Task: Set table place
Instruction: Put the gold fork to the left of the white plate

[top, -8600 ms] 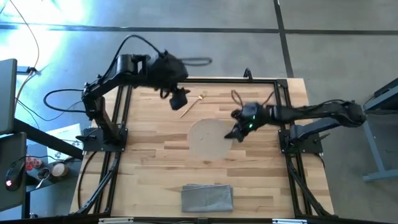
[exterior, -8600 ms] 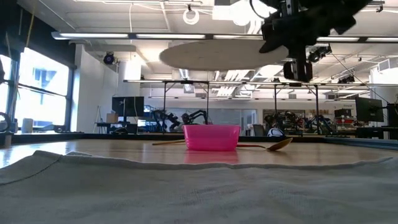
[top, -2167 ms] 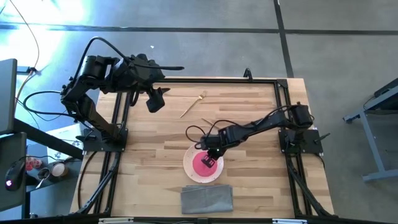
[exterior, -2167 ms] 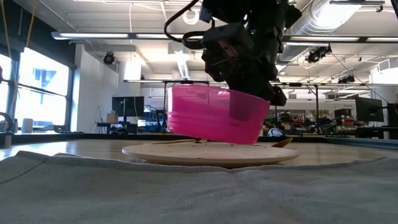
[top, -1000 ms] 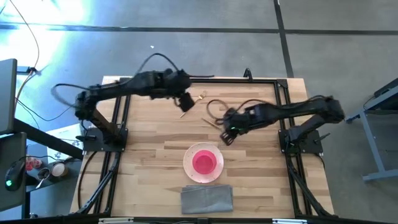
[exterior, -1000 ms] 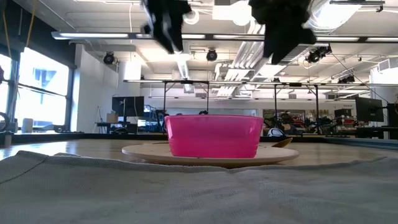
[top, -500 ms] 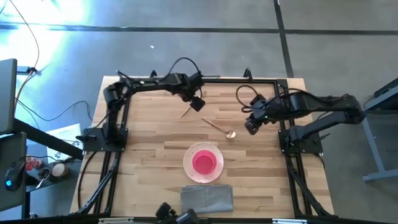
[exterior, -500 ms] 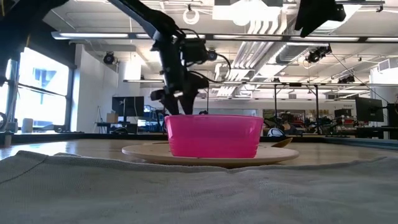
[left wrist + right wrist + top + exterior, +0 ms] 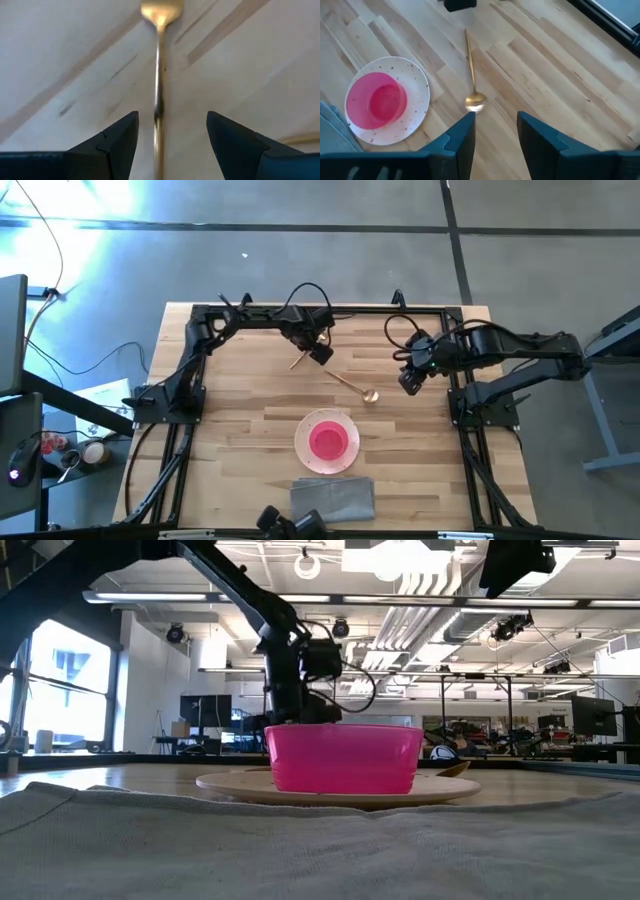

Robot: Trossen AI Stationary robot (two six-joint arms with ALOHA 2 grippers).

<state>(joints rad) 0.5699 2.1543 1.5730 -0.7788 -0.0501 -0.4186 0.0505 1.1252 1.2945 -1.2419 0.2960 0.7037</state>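
The off-white speckled plate [image 9: 303, 448] lies on the table near its near edge, with the pink bowl [image 9: 328, 440] standing in it. The gold spoon [image 9: 352, 384] lies flat on the wood beyond the plate. The gold fork [image 9: 297, 362] lies flat near the far edge. My left gripper [image 9: 321, 353] is low over the fork, open, its fingers on either side of the fork's handle [image 9: 159, 100] with wood showing in the gaps. My right gripper [image 9: 410, 380] is open and empty, raised, right of the spoon. It looks down on the spoon [image 9: 471, 70] and plate [image 9: 420, 107].
A grey folded cloth [image 9: 333, 498] lies at the table's near edge, just in front of the plate. The black rail frame [image 9: 300, 308] runs around the tabletop. Bare wood shows left and right of the plate.
My left gripper has gone toward the right and down to the fork, and now stands over its handle. My right gripper has risen and drawn back toward the table's right edge, away from the spoon's bowl. The spoon has stayed put; the plate has been laid on the table and the bowl set in it.
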